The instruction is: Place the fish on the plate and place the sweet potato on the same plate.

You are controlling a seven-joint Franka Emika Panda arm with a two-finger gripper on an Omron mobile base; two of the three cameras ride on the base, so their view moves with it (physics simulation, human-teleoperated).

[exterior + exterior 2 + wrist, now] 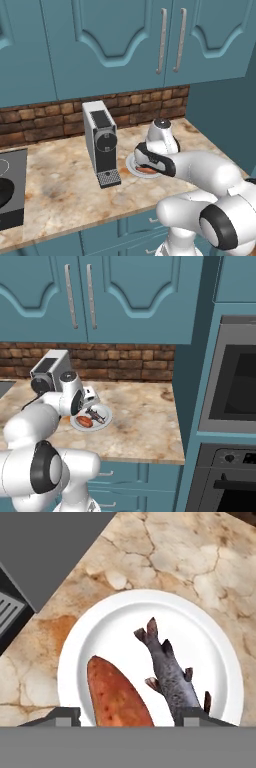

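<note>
A small white plate (210,642) sits on the marble counter, and both food items lie on it. The orange-red sweet potato (115,694) rests on the plate's left half in the hand view. Beside it, the grey fish (167,672) lies with its tail pointing up the frame. My gripper (130,718) hovers just above them, open; the sweet potato lies below the gap and touches neither fingertip. From the right base view, the plate (103,423) carries the sweet potato (83,421) and the fish (96,416) under my hand. In the left base view my gripper covers part of the plate (130,165).
A grey coffee machine (101,142) stands just left of the plate. A dark stove top (11,187) is at the counter's far left. Wall cabinets hang overhead, and an oven column (235,391) borders the counter on the right. Brick backsplash runs behind.
</note>
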